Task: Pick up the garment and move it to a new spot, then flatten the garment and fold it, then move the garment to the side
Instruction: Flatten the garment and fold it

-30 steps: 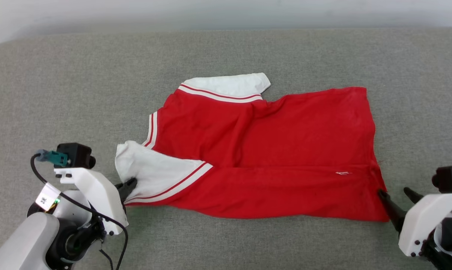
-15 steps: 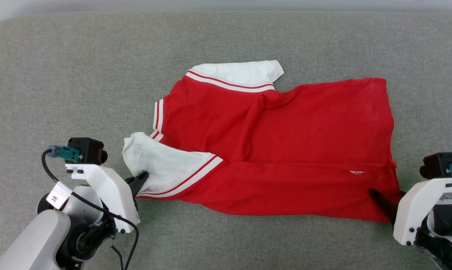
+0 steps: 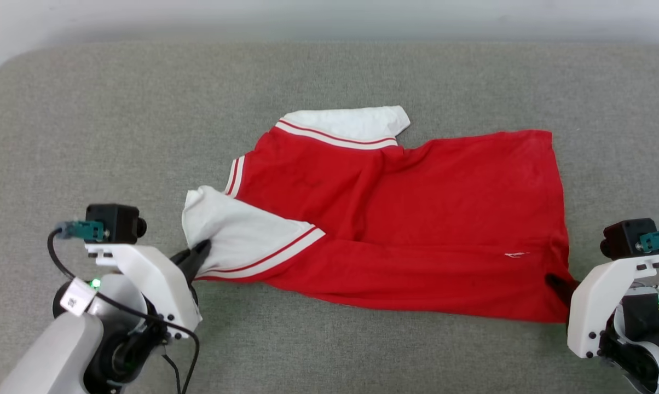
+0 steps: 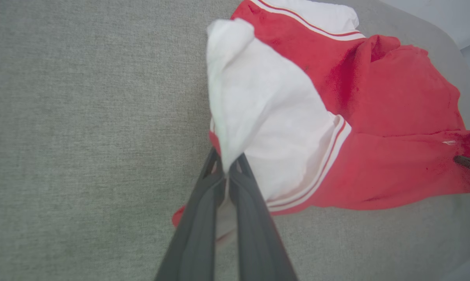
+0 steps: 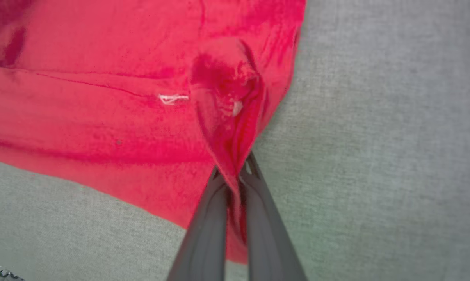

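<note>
The red garment (image 3: 406, 219) lies back-up and partly folded on the grey surface, with one white sleeve (image 3: 346, 121) at the far side and another (image 3: 236, 235) folded over near the left. My left gripper (image 3: 201, 251) is shut on the near white sleeve (image 4: 258, 117), pinching its cloth between the fingers (image 4: 203, 210). At the right, my right gripper (image 3: 554, 282) is shut on a bunched fold of the red hem corner (image 5: 227, 117), lifting it slightly. The letters and numbers are hidden.
The grey fabric surface (image 3: 116, 137) stretches wide around the garment, with a pale wall strip along its far edge (image 3: 329, 19). Its rounded corner shows at the far left (image 3: 1, 65).
The right gripper has closed onto the hem corner; it stood open beside it a second ago. The left gripper keeps its hold on the white sleeve and has lifted it a little. The head camera shifted.
</note>
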Tool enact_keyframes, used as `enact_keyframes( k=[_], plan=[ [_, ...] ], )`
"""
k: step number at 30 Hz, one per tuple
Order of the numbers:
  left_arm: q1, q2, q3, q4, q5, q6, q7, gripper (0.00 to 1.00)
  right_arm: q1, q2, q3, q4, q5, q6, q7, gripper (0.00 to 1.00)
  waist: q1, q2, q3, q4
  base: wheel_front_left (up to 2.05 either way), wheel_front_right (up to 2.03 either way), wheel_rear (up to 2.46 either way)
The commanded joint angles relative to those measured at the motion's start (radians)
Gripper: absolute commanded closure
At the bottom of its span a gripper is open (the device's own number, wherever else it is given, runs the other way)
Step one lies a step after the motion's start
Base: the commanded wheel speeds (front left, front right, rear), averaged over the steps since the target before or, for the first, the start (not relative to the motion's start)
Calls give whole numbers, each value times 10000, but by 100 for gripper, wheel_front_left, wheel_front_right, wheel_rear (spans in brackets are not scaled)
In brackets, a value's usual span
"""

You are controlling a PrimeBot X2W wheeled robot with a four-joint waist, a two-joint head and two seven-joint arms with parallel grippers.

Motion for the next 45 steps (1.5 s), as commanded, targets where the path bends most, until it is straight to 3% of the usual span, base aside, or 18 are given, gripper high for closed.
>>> enact_keyframes(
  k=[1,22,27,28,29,30,38,45],
  plan=[
    [223,-2,67,93,50,16,-154,100,-48,-65,23,-28,-25,-8,-45,100,-1,-1,-288,-3,0,0,0],
    [3732,324,111,-258,-882,1060,-52,100,2622,-41,305,-313,309,-8,208,100,-1,-1,-2604,15,0,0,0],
    [3931,97,-75,-10,-878,997,-148,100,3054,52,305,-231,198,-8,-65,100,-1,-1,-2599,49,0,0,0],
    [3869,-4,-145,93,-929,971,-116,93,3108,91,290,-176,199,-8,-154,93,-1,-1,-2584,61,0,0,0],
    [3800,-49,-246,191,-914,874,-68,62,3122,118,272,-149,181,-8,-296,22,-1,-1,-2570,71,0,0,0],
    [3699,-102,-262,308,-854,822,-131,0,3145,155,256,-125,195,-8,-418,0,-1,-1,-2552,76,0,0,0],
    [3156,-253,-266,872,-385,436,-881,0,3100,378,116,-289,6,-7,-2853,0,-1,-1,-2590,4,0,0,0],
    [2558,-332,-59,725,642,462,-2440,0,2641,683,-141,-491,-694,-8,-5546,0,-1,-1,-2686,-122,0,0,0]
  ],
)
